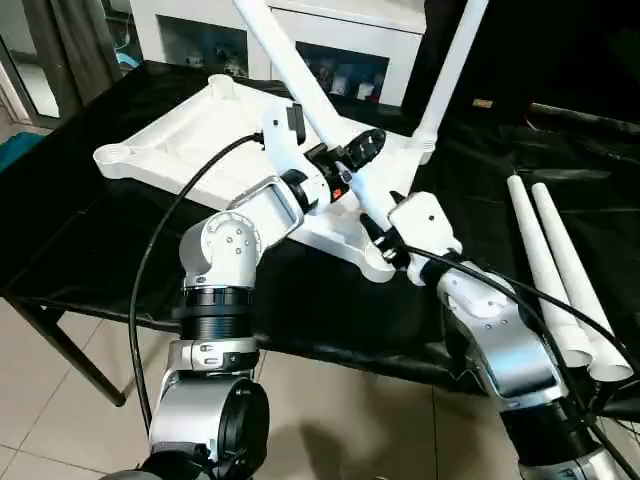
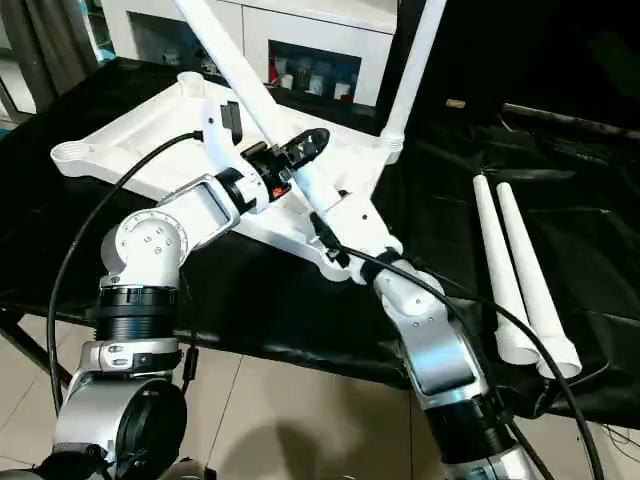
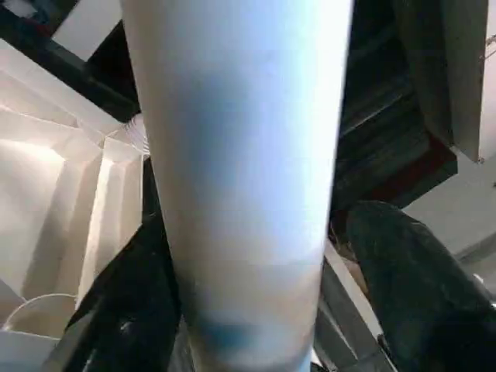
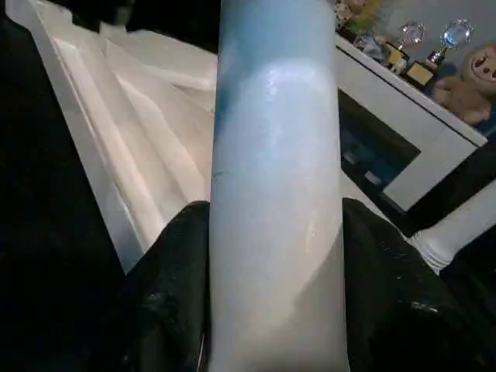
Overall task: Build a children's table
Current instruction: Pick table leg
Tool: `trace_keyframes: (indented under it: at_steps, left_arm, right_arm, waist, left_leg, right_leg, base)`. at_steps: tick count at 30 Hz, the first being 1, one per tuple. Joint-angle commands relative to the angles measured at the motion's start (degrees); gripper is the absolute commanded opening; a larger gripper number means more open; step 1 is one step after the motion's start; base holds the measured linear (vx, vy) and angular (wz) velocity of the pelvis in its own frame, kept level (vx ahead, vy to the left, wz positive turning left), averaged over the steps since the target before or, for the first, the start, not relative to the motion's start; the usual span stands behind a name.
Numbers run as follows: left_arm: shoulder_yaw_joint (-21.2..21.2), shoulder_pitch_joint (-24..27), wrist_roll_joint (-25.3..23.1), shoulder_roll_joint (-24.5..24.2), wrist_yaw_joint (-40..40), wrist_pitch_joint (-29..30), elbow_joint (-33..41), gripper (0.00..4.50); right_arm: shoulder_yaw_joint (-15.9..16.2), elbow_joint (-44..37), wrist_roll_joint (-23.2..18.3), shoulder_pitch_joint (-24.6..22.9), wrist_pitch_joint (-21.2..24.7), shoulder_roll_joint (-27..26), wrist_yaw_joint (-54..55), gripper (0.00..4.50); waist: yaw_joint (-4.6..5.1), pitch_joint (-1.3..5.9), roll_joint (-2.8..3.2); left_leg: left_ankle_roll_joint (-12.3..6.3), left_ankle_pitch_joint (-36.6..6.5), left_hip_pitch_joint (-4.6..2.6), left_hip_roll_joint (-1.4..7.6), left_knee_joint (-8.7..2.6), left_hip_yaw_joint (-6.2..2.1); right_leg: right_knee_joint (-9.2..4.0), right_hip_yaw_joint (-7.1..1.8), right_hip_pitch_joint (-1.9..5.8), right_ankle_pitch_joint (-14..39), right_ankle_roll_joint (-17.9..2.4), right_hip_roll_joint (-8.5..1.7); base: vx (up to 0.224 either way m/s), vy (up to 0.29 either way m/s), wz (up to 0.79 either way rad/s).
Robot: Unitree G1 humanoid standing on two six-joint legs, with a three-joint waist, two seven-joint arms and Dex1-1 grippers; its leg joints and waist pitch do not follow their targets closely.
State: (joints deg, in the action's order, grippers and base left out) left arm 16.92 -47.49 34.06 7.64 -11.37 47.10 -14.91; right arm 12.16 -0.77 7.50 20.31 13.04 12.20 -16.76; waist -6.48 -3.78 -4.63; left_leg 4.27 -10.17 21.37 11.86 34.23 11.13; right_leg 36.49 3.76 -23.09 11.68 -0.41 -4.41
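Table top (image 1: 200,150): upside down on the black-draped surface (image 1: 80,240), ribbed underside up, just beyond both end effectors.
Fitted leg (image 1: 450,70): upright in the far corner socket, beyond and to the right of the right end effector; looks seated.
Leg in hand (image 1: 290,60): slanting up and away from the near corner socket (image 1: 375,262), lower end in the air above and beside that socket, not in it.
Left end effector (image 1: 345,165): closing around the leg in hand partway up its shaft, above the right end effector; black fingers (image 3: 124,310) on either side of the white tube in the wrist view.
Right end effector (image 1: 385,240): closed around the same leg low on its shaft, clear of the socket rim; fingers (image 4: 170,287) flanking the tube in its wrist view.
Spare legs (image 1: 560,270): two lying side by side on the surface, well to the right of the right end effector, untouched.
Open sockets: two on the left side of the top, far from both end effectors, and the near corner one, all empty.
Done so far: one leg in, by the look of it.
In hand: second leg being set; still tilted, not yet in its socket.
Left to do: straighten and press this leg, fit the two spare legs, then turn the table onto its feet.
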Motion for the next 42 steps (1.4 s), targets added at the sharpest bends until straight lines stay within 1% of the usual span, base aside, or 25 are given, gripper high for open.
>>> trace_keyframes:
  at_steps: [1,6,12,13,14,15,16,18,20,23,24,25,26,27,29,30,31,32,33,35,38,39,40,41,42]
  left_arm:
    - [-0.98,-0.61,0.98,5.68,1.06,0.05,-0.40,3.15]
    - [-0.52,-0.91,1.92,5.54,2.27,-1.01,-0.84,2.74]
    - [-0.66,-1.18,2.36,5.22,2.38,-1.35,-1.20,2.32]
    - [-0.29,-1.46,2.47,5.16,2.60,-1.77,-1.38,2.23]
    - [-0.13,-1.62,2.60,5.09,2.66,-1.93,-1.46,2.12]
    - [0.03,-1.88,2.78,4.96,2.69,-2.13,-1.67,2.12]
    - [0.09,-2.08,2.72,4.88,2.84,-2.41,-1.91,2.02]
    - [-0.14,-2.32,3.08,4.53,2.79,-2.78,-2.50,1.94]
    - [-0.46,-2.38,2.80,4.20,2.54,-3.00,-2.65,1.90]
    - [-1.48,-2.65,1.66,2.75,1.54,-3.90,-3.31,1.88]
    - [-2.40,-2.92,0.71,1.45,0.23,-4.23,-3.85,1.88]
    - [-3.65,-3.19,-0.50,-0.02,-1.29,-4.58,-4.30,1.87]
    - [-7.20,-3.59,-2.88,-3.53,-5.53,-4.42,-4.48,1.87]
    - [-8.30,-3.64,-3.29,-4.52,-6.81,-4.27,-4.39,1.87]
    - [-10.58,-3.64,-3.27,-6.84,-10.57,-3.12,-3.41,1.86]
    - [-11.43,-3.64,-3.16,-7.74,-11.87,-2.59,-3.01,1.86]
    - [-11.43,-3.64,-3.16,-7.74,-11.87,-2.59,-3.01,1.86]
    - [-13.62,-3.57,-2.37,-10.30,-15.88,-0.69,-1.20,1.86]
    - [-14.05,-3.56,-2.02,-10.84,-16.82,-0.17,-0.70,1.86]
    - [-14.98,-3.55,-1.22,-11.99,-19.01,0.98,0.41,1.86]
    - [-15.58,-4.22,0.38,-13.04,-22.14,3.17,1.96,1.86]
    - [-15.58,-4.22,0.38,-13.04,-22.14,3.17,1.96,1.86]
    - [-15.91,-4.73,1.24,-13.41,-23.67,3.92,2.38,1.86]
    - [-16.08,-4.90,1.55,-13.61,-24.19,4.24,2.54,1.86]
    - [-16.15,-5.31,1.48,-13.58,-23.91,4.42,2.70,1.86]
  right_arm:
    - [0.18,0.40,0.58,1.10,-0.50,0.02,0.21,1.91]
    - [0.19,0.78,0.94,1.27,-0.74,-0.19,0.43,1.91]
    - [0.01,0.97,-0.40,1.57,-0.81,-1.10,-0.33,1.91]
    - [-0.24,0.89,-1.05,1.53,-1.02,-1.37,-0.59,2.26]
    - [-0.41,0.84,-1.38,1.52,-1.14,-1.50,-0.72,2.47]
    - [-0.62,0.88,-1.69,1.60,-1.29,-1.59,-0.87,2.47]
    - [-1.09,0.95,-2.52,1.62,-1.26,-1.84,-1.19,2.61]
    - [-1.69,0.91,-3.32,1.56,-1.21,-1.75,-1.72,2.63]
    - [-1.74,0.72,-3.29,1.57,-1.25,-1.28,-2.10,2.92]
    - [-3.21,-0.04,-5.50,1.67,-0.46,-0.77,-3.99,3.03]
    - [-4.53,-1.09,-8.01,1.80,1.32,-0.49,-5.72,3.18]
    - [-6.17,-2.27,-11.10,2.00,4.11,-0.28,-7.60,3.27]
    - [-10.70,-4.59,-18.91,3.14,12.41,0.32,-11.18,3.31]
    - [-12.04,-5.04,-21.13,3.58,14.85,0.60,-12.08,3.31]
    - [-14.74,-5.08,-25.64,5.20,20.82,2.88,-14.98,3.31]
    - [-15.72,-4.99,-27.45,5.81,22.86,4.06,-16.36,3.31]
    - [-15.72,-4.99,-27.45,5.81,22.86,4.06,-16.36,3.31]
    - [-17.60,-3.94,-31.71,7.03,28.57,9.17,-22.17,3.31]
    - [-18.11,-3.59,-32.80,7.24,30.10,10.29,-23.39,3.31]
    - [-19.16,-2.90,-35.52,7.65,33.85,12.81,-26.24,3.31]
    - [-19.13,-3.85,-41.70,7.48,40.55,16.77,-32.94,3.31]
    - [-19.13,-3.85,-41.70,7.48,40.55,16.77,-32.94,3.31]
    - [-19.16,-4.16,-44.09,7.76,43.59,17.93,-34.74,3.31]
    - [-18.97,-4.13,-44.98,7.91,44.65,18.56,-35.38,3.31]
    - [-18.13,-4.20,-45.39,7.77,45.10,19.51,-36.66,3.31]
  waist:
    - [-0.06,4.22,-0.48]
    - [-0.11,4.26,-0.50]
    - [-0.09,4.27,-0.48]
    - [-0.09,4.29,-0.51]
    - [-0.08,4.30,-0.50]
    - [-0.12,4.32,-0.46]
    - [-0.07,4.30,-0.25]
    - [-0.06,4.33,-0.47]
    - [-0.10,4.35,-0.39]
    - [-0.12,4.32,-0.45]
    - [-0.09,4.28,-0.47]
    - [-0.03,4.30,-0.69]
    - [-0.23,4.33,-0.53]
    - [-0.22,4.40,-0.57]
    - [-0.29,4.31,-0.50]
    - [-0.38,4.38,-0.45]
    - [-0.38,4.38,-0.45]
    - [-0.29,4.39,-0.62]
    - [-0.54,4.43,-0.81]
    - [-0.63,4.38,-0.62]
    - [-0.85,4.34,-0.75]
    - [-0.85,4.36,-0.80]
    - [-0.93,4.32,-0.99]
    - [-0.98,4.33,-0.95]
    - [-1.04,4.38,-1.13]
  left_leg:
    - [-1.74,-5.15,-0.62,0.88,-3.15,-0.74]
    - [-1.60,-4.97,-0.60,0.80,-3.10,-0.71]
    - [-1.72,-4.93,-0.66,0.85,-3.12,-0.72]
    - [-1.69,-4.90,-0.65,0.84,-3.11,-0.72]
    - [-1.74,-4.79,-0.61,0.85,-3.11,-0.74]
    - [-1.75,-4.70,-0.65,0.87,-3.10,-0.75]
    - [-1.71,-4.76,-0.67,0.89,-3.12,-0.76]
    - [-1.95,-4.95,-0.65,0.84,-3.08,-0.71]
    - [-1.92,-4.61,-0.64,0.85,-3.09,-0.75]
    - [-2.15,-4.91,-0.69,0.89,-3.08,-0.72]
    - [-2.41,-5.27,-0.70,0.84,-3.12,-0.72]
    - [-2.64,-5.30,-0.70,0.82,-3.07,-0.68]
    - [-3.32,-5.27,-0.90,0.84,-3.16,-0.79]
    - [-3.71,-4.63,-0.97,1.11,-3.23,-0.94]
    - [-3.23,-4.19,-0.95,0.99,-3.22,-0.89]
    - [-2.71,-3.70,-0.95,1.10,-3.14,-0.80]
    - [-2.71,-3.70,-0.95,1.10,-3.14,-0.80]
    - [-2.40,-3.32,-0.88,1.01,-3.12,-0.70]
    - [-2.34,-3.26,-0.93,1.10,-3.01,-0.58]
    - [-2.21,-3.30,-0.84,1.05,-3.04,-0.59]
    - [-1.48,-3.74,-0.75,1.04,-2.95,-0.53]
    - [-1.57,-3.81,-0.74,1.05,-2.94,-0.52]
    - [-1.52,-3.89,-0.75,1.04,-2.95,-0.54]
    - [-1.36,-3.70,-0.69,1.22,-2.94,-0.59]
    - [-1.31,-3.64,-0.69,1.17,-2.89,-0.57]
  right_leg:
    - [-4.03,-2.71,3.42,2.28,-7.55,-3.02]
    - [-4.00,-2.74,3.46,1.78,-7.61,-3.04]
    - [-3.94,-2.72,3.44,1.34,-7.72,-3.03]
    - [-3.94,-2.72,3.47,1.29,-7.71,-3.04]
    - [-3.90,-2.73,3.50,1.07,-7.77,-3.08]
    - [-3.88,-2.72,3.48,0.91,-7.84,-3.09]
    - [-3.86,-2.73,3.43,0.60,-7.98,-3.05]
    - [-3.87,-2.75,3.52,0.35,-8.10,-3.04]
    - [-3.81,-2.74,3.57,0.11,-8.16,-3.04]
    - [-3.88,-2.75,3.54,0.61,-8.12,-3.08]
    - [-4.00,-2.71,3.55,1.14,-8.07,-3.01]
    - [-4.03,-2.73,3.57,1.38,-7.90,-2.94]
    - [-3.98,-2.76,3.58,1.63,-7.49,-2.90]
    - [-3.72,-2.76,3.54,1.02,-7.61,-2.99]
    - [-3.68,-2.71,3.55,0.74,-8.02,-2.97]
    - [-3.63,-2.74,3.56,0.23,-8.70,-3.16]
    - [-3.63,-2.74,3.56,0.23,-8.70,-3.16]
    - [-3.56,-2.68,3.68,-0.21,-9.83,-3.17]
    - [-3.60,-2.78,3.76,-0.12,-10.01,-3.20]
    - [-3.62,-2.76,3.80,0.39,-10.33,-3.28]
    - [-3.91,-2.71,3.81,3.06,-10.78,-3.49]
    - [-3.91,-2.72,3.86,3.25,-10.84,-3.46]
    - [-4.06,-2.62,3.84,4.62,-10.76,-3.51]
    - [-4.09,-2.66,3.66,5.03,-10.65,-3.67]
    - [-4.08,-2.61,3.70,5.18,-10.56,-3.57]
  base:
    - [0.000,0.000,0.00]
    - [0.000,0.000,0.00]
    - [0.000,0.000,0.00]
    - [0.000,0.000,0.00]
    - [0.000,0.000,0.00]
    - [0.000,0.000,0.00]
    - [0.000,0.000,0.00]
    - [0.000,0.000,0.00]
    - [0.000,0.000,0.00]
    - [0.000,0.000,0.00]
    - [0.000,0.000,0.00]
    - [0.000,0.000,0.00]
    - [0.000,0.000,0.00]
    - [0.000,0.000,0.00]
    - [0.000,0.000,0.00]
    - [0.000,0.000,0.00]
    - [0.000,0.000,0.00]
    - [0.000,0.000,0.00]
    - [0.000,0.000,0.00]
    - [0.000,0.000,0.00]
    - [0.000,0.000,0.00]
    - [0.000,0.000,0.00]
    - [0.000,0.000,0.00]
    - [0.000,0.000,0.00]
    - [0.000,0.000,0.00]
